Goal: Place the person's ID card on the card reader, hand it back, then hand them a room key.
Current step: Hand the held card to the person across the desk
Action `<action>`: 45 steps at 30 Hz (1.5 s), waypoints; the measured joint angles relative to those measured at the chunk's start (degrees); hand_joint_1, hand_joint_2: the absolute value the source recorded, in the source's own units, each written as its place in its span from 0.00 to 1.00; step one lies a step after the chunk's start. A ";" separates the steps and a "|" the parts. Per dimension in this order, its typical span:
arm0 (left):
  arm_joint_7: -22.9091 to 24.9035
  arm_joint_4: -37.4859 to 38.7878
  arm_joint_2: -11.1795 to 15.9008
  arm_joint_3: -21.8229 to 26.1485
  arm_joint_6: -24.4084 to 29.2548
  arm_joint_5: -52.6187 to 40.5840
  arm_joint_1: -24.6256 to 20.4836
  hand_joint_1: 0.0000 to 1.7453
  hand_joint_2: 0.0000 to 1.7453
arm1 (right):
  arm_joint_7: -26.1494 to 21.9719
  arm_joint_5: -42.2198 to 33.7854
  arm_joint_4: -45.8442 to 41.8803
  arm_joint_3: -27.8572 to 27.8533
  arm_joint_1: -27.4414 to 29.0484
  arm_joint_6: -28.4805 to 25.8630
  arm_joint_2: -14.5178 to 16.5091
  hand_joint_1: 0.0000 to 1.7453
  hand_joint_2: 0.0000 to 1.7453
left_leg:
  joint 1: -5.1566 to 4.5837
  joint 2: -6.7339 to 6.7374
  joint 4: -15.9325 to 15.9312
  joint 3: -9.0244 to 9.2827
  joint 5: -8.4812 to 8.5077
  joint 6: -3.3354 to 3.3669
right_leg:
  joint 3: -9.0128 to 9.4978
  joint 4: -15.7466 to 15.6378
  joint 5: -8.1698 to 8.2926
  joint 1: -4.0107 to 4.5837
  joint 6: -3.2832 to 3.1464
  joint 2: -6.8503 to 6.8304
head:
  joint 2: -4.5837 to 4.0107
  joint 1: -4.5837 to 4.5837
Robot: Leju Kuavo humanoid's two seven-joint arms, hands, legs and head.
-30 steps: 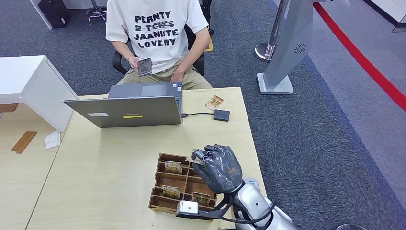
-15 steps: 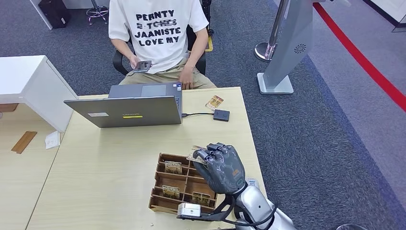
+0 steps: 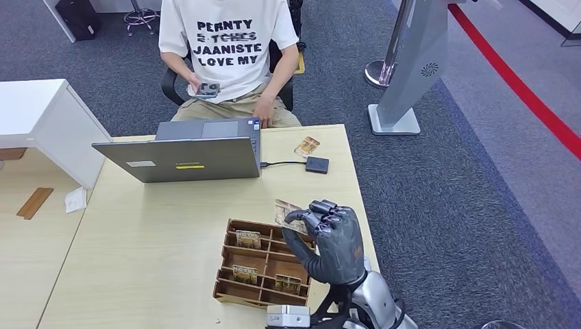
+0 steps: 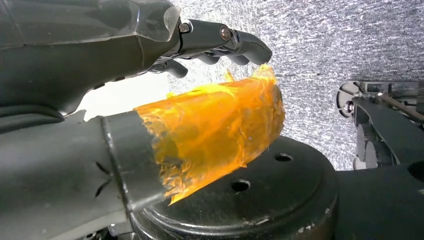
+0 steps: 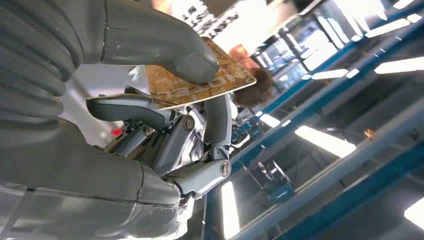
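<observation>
My right hand [image 3: 332, 240] is raised above the right side of the wooden card box [image 3: 227, 291], pinching a tan room key card [image 3: 288, 211] between thumb and fingers. The right wrist view shows the thumb pressing on that card [image 5: 200, 75], printed with "HOTEL". A second tan card, which I take for the ID card [image 3: 306, 146], lies on the table just beyond the small black card reader [image 3: 316, 164]. The person [image 3: 226, 48] sits behind the laptop, holding a phone [image 3: 207, 89]. My left hand [image 4: 125, 55] hangs beside my body with nothing in it, its thumb [image 4: 210, 135] wrapped in orange tape.
An open grey laptop [image 3: 179, 159] stands at the table's far side, cabled to the reader. Several more key cards [image 3: 248, 238] stand in the box's compartments. A white cabinet [image 3: 41, 120] is at the left, and a grey kiosk stand [image 3: 408, 75] on the carpet at the right.
My right hand has lifted the key card up out of the box and turned toward the person. The person has raised the phone a little.
</observation>
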 joint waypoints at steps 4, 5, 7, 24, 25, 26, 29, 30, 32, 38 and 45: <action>-0.06 0.00 -0.07 -0.66 0.10 0.53 -0.04 0.00 0.00 | -2.74 -5.25 -3.20 -0.34 1.09 0.27 0.58 1.00 1.00 | 0.00 0.00 0.00 0.00 0.00 0.00 | 0.00 0.00 0.00 0.00 0.00 0.00 | 0.00 0.00; -0.06 0.00 -0.08 -0.72 0.11 0.58 -0.05 0.00 0.00 | -3.09 -5.81 -3.79 -0.37 1.25 0.31 0.72 1.00 1.00 | 0.00 0.00 0.00 0.00 0.00 0.00 | 0.00 0.00 0.00 0.00 0.00 0.00 | 0.00 0.00; -0.06 0.01 -0.11 -0.87 0.12 0.63 -0.06 0.00 0.00 | -3.51 -6.33 -4.69 -0.38 1.48 0.34 0.95 1.00 1.00 | 0.00 0.00 0.00 0.00 0.00 0.00 | 0.00 0.00 0.00 0.00 0.00 0.00 | 0.00 0.00; -0.07 0.01 -0.23 -1.83 0.20 0.76 -0.10 0.00 0.00 | -4.09 -7.44 -6.69 -0.42 1.78 0.34 1.57 1.00 1.00 | 0.00 0.00 0.00 0.00 0.00 0.00 | 0.00 0.00 0.00 0.00 0.00 0.00 | 0.00 0.00; -0.08 0.01 -0.23 -1.90 0.21 0.80 -0.11 0.00 0.00 | -4.09 -7.32 -6.69 -0.42 1.78 0.34 1.59 1.00 1.00 | 0.00 0.00 0.00 0.00 0.00 0.00 | 0.00 0.00 0.00 0.00 0.00 0.00 | 0.00 0.00; -0.08 0.01 -0.23 -1.97 0.21 0.84 -0.11 0.00 0.00 | -4.09 -7.19 -6.69 -0.42 1.78 0.34 1.60 1.00 1.00 | 0.00 0.00 0.00 0.00 0.00 0.00 | 0.00 0.00 0.00 0.00 0.00 0.00 | 0.00 0.00; -0.08 0.01 -0.23 -2.05 0.21 0.91 -0.12 0.00 0.00 | -4.06 -6.83 -6.69 -0.43 1.77 0.34 1.60 1.00 1.00 | 0.00 0.00 0.00 0.00 0.00 0.00 | 0.00 0.00 0.00 0.00 0.00 0.00 | 0.00 0.00; -0.08 0.01 -0.23 -2.08 0.21 0.92 -0.13 0.00 0.00 | -3.97 -6.67 -6.69 -0.44 1.76 0.34 1.60 1.00 1.00 | 0.00 0.00 0.00 0.00 0.00 0.00 | 0.00 0.00 0.00 0.00 0.00 0.00 | 0.00 0.00; -0.08 0.02 -0.23 -2.13 0.21 0.97 -0.14 0.00 0.00 | -3.70 -6.27 -6.69 -0.47 1.71 0.41 1.60 1.00 1.00 | 0.00 0.00 0.00 0.00 0.00 0.00 | 0.00 0.00 0.00 0.00 0.00 0.00 | 0.00 0.00; -0.08 0.02 -0.23 -2.42 0.21 0.98 -0.16 0.00 0.00 | -3.33 -5.33 -6.68 -0.84 1.43 0.54 1.60 1.00 1.00 | 0.00 0.00 0.00 0.00 0.00 0.00 | 0.00 0.00 0.00 0.00 0.00 0.00 | 0.00 0.00; -0.08 0.02 -0.23 -2.48 0.21 0.97 -0.20 0.00 0.00 | -3.02 -4.90 -6.67 -1.19 0.87 0.54 1.60 1.00 1.00 | 0.00 0.00 0.00 0.00 0.00 0.00 | 0.00 0.00 0.00 0.00 0.00 0.00 | 0.00 0.00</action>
